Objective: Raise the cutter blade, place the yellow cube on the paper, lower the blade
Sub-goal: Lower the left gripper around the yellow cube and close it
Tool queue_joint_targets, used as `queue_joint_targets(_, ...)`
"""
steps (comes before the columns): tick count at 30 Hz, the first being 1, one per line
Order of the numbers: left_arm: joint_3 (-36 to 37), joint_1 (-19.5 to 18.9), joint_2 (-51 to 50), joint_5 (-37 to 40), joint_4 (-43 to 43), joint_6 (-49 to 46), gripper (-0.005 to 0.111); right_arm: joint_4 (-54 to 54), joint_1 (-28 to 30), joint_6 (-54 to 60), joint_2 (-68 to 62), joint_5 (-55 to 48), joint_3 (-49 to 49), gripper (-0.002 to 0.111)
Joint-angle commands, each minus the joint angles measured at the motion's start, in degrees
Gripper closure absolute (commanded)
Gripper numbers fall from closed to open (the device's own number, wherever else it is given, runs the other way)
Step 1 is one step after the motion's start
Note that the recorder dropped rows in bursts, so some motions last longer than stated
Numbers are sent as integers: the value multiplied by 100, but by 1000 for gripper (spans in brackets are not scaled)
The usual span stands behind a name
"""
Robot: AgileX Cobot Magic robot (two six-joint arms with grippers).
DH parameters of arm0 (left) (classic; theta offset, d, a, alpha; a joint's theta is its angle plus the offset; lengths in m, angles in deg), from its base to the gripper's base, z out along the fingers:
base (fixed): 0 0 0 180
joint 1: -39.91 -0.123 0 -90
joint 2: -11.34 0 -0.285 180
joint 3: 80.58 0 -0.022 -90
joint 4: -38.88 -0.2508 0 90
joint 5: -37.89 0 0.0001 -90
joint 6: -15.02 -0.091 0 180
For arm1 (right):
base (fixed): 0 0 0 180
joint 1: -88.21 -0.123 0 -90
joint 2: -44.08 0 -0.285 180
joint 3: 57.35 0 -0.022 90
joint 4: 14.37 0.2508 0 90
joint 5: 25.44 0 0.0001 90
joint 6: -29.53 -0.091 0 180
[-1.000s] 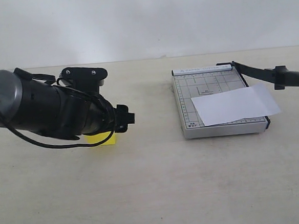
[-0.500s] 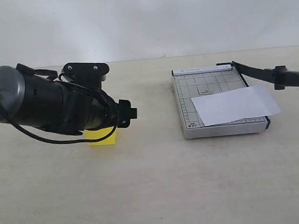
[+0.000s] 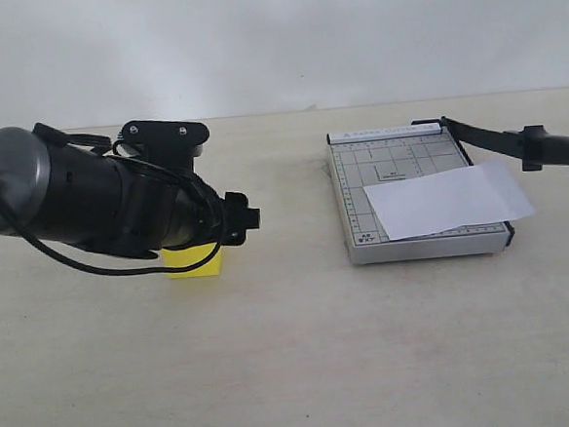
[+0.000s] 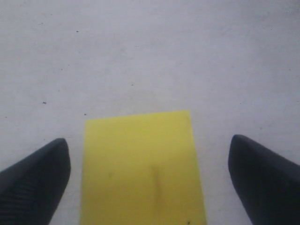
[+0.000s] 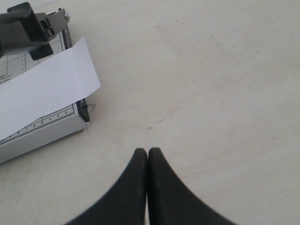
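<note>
The yellow cube rests on the table at the left, mostly hidden behind my left arm. In the left wrist view the cube lies between the fingers of my open left gripper, with a gap on each side. The grey gridded trimmer stands at the right with the white paper across it, overhanging its right edge. The cutter blade is raised, its handle pointing right. My right gripper is shut on nothing, over bare table beside the trimmer corner and paper.
A pale wall runs behind the beige table. My left arm's cable loops down close to the tabletop. The right arm does not show in the exterior view.
My left arm has shifted slightly to the right and risen a little over the cube, so more of the cube shows. The trimmer, paper and blade have not moved.
</note>
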State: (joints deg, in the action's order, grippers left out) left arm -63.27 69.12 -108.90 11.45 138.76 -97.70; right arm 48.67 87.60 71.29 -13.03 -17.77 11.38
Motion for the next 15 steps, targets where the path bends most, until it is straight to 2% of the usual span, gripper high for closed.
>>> queue_joint_targets(1,-32,-10,3,-113,6,-29,34,-38,3,12,5,30,31,109)
queue_joint_targets(3,-32,-10,3,-113,6,-84,48,-38,3,12,5,30,31,109)
queue_joint_targets(7,-32,-10,3,-113,6,-171,88,-38,3,12,5,30,31,109)
queue_joint_targets(9,-32,0,3,-113,6,-313,102,-38,3,12,5,30,31,109)
queue_joint_targets(15,-32,0,14,-94,6,-689,102,-38,3,12,5,30,31,109)
